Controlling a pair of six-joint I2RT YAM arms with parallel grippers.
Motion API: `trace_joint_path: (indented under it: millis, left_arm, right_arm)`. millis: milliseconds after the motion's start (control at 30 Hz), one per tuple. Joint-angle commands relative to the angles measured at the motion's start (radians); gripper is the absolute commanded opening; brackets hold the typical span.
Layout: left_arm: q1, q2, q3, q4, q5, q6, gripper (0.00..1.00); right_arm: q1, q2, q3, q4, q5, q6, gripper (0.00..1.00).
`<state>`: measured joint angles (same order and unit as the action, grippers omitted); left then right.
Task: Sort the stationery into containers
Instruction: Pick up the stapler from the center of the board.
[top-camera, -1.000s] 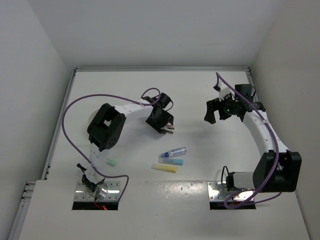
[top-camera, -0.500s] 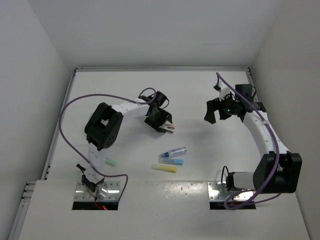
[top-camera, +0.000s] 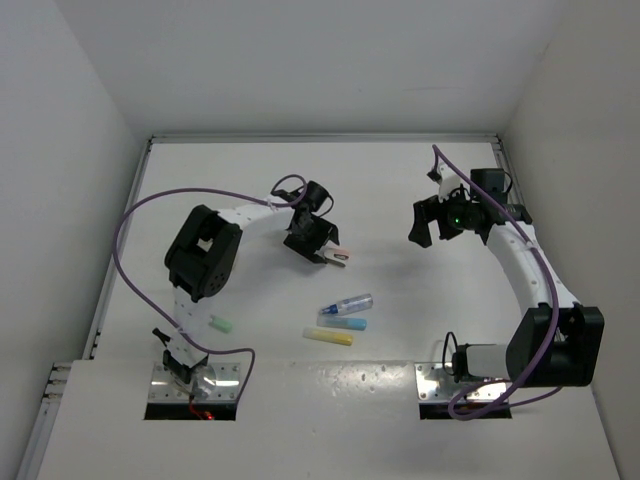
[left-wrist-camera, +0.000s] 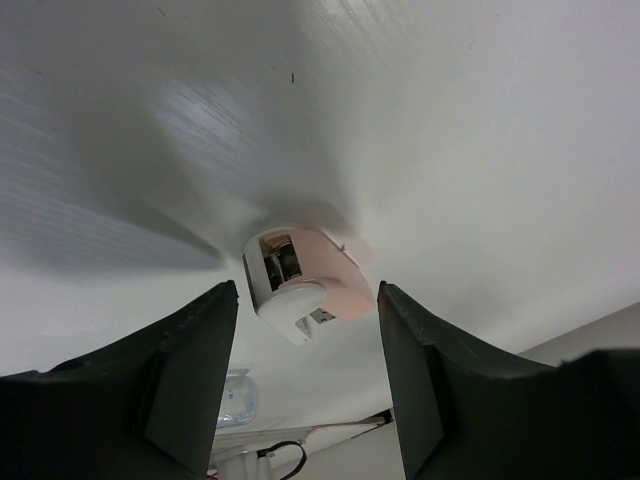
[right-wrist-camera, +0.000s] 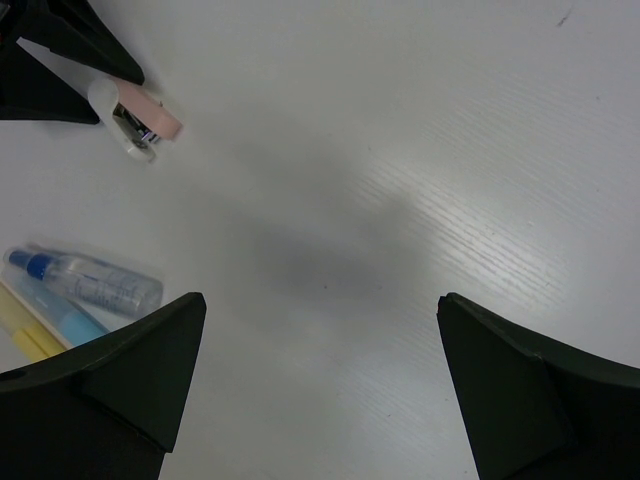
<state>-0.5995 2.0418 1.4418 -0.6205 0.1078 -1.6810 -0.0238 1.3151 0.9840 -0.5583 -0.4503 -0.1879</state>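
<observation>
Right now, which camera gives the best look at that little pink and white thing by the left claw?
The left wrist view: the pink and white item sits mid-frame, close enough to show metal inside it. The top view gives only a tiny pink speck; the right wrist view shows it small, near a corner.

Top view: the pink item (top-camera: 341, 258) was too small to identify, and the left gripper (top-camera: 330, 252) covered one end of it; contact could not be established. Left wrist view: both left fingers (left-wrist-camera: 185, 370) ran off the bottom edge, the table (left-wrist-camera: 130, 140) was smeared at upper left, and a clear object (left-wrist-camera: 238, 398) behind one finger was blurred beyond naming. Right wrist view: the right fingers (right-wrist-camera: 120, 380) were cut by the lower edge, one covered the blue marker (right-wrist-camera: 62, 318) at its end, and the yellow marker (right-wrist-camera: 18, 335) was cut by the left edge.
</observation>
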Motion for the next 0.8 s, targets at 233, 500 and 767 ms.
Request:
trace_joint_path:
  millis: [233, 500, 767]
  left_arm:
    - [0.000, 0.027, 0.043, -0.045, -0.002, -0.005, 0.64]
    - [-0.010, 0.075, 0.092, -0.077, -0.011, 0.004, 0.61]
    - [-0.010, 0.084, 0.092, -0.077, -0.011, 0.015, 0.25]
  right_arm:
    - [-0.004, -0.027, 0.005, 0.024, -0.021, -0.012, 1.00]
    - [-0.004, -0.036, 0.005, 0.024, -0.021, -0.012, 1.00]
    - [-0.004, -0.036, 0.005, 0.024, -0.021, -0.012, 1.00]
